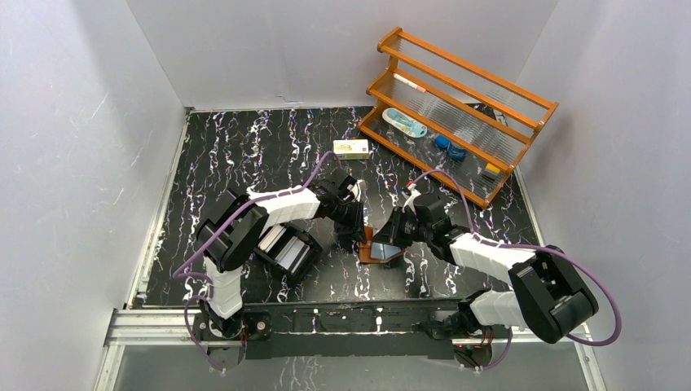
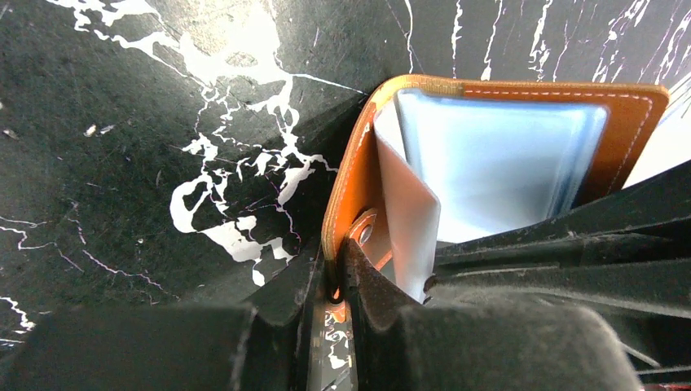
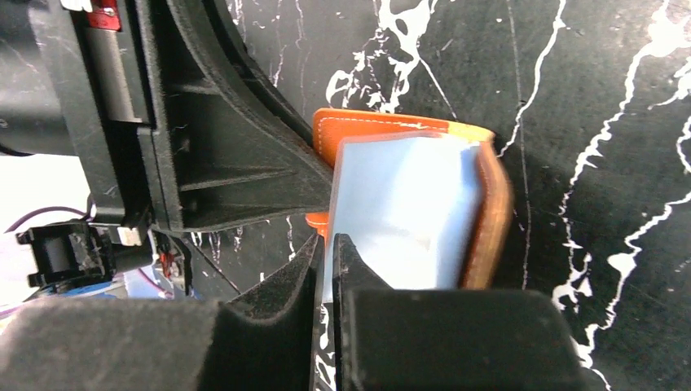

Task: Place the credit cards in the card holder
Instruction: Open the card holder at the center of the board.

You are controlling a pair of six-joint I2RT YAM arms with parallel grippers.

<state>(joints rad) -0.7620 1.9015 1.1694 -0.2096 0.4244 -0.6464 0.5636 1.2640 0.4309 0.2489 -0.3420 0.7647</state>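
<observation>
The holder (image 1: 380,246) is at centre frame in the top view, half open on the table (image 1: 244,163) between both grippers.

The left gripper (image 2: 336,281) is clenched on the holder's leather cover right at the snap, lower centre of the left wrist view. The right gripper (image 3: 326,254) is pinched on the edge of a thin pale sheet (image 3: 407,204) that runs into the holder. Whether it is a card or a clear pocket flap cannot be told. Spare cards (image 1: 285,249) are seen in the tray (image 1: 314,242), left of centre and near the holder.

Risks as judged from here:
- If the sheet is a flap, nothing is being loaded, and a pull would stretch or tear it.
- Only the sheet's edge is gripped. Slip is likely if it is pushed against pocket friction, and a card could be bowed or popped out.
- The cover is restrained at one spot only. The holder could be pivoted or folded shut by a push from the right.
- Alignment with the pocket mouth cannot be confirmed. The sheet could be jammed between pockets or slid behind them.
- The left gripper fills the upper left of the right wrist view, just beside the right fingers. Contact is likely if either is moved inward.
</observation>
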